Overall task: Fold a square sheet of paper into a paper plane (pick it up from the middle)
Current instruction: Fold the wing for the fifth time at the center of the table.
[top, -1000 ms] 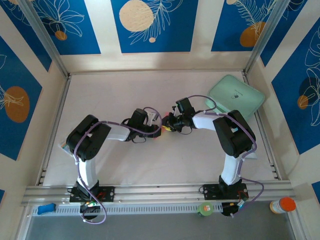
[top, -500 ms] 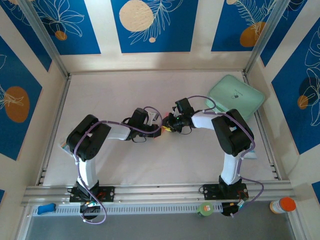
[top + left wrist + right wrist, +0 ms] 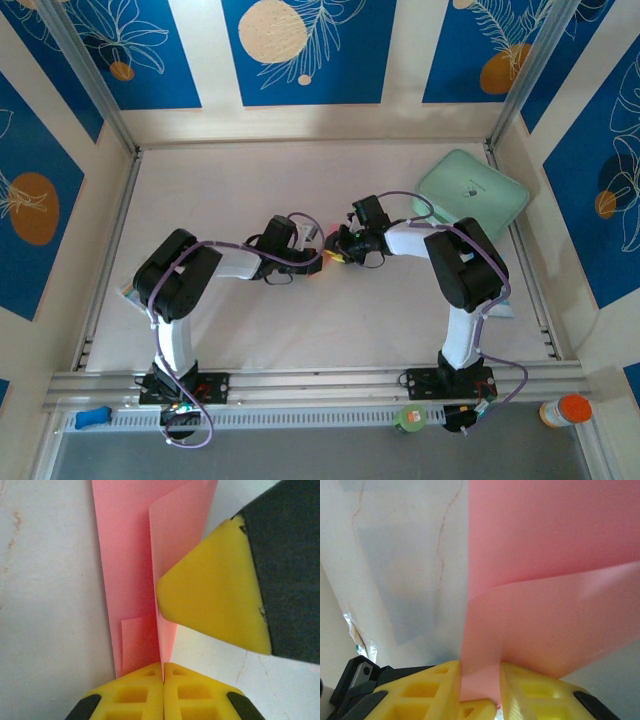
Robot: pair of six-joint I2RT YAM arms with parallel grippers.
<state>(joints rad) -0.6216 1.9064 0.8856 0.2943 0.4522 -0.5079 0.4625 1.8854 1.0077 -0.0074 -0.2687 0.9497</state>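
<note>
- The salmon-pink folded sheet of paper (image 3: 130, 570) is one plain colour with no print. Its overlapping layers read a slightly deeper pink.
- The left gripper (image 3: 163, 669) has bright yellow fingers with black corners. The right gripper (image 3: 480, 678) is the same yellow on black.
- The off-white tabletop (image 3: 250, 190) carries faint brownish hairline marks.
- The mint-green rounded-square pad (image 3: 472, 193) bears a small dark mark, perhaps a logo.
- The wall panels (image 3: 300, 50) are deep blue with white line-drawn leaves and cream or orange discs.
- The two robot arms (image 3: 175, 300) are black and white, with purple cables (image 3: 398, 194).
</note>
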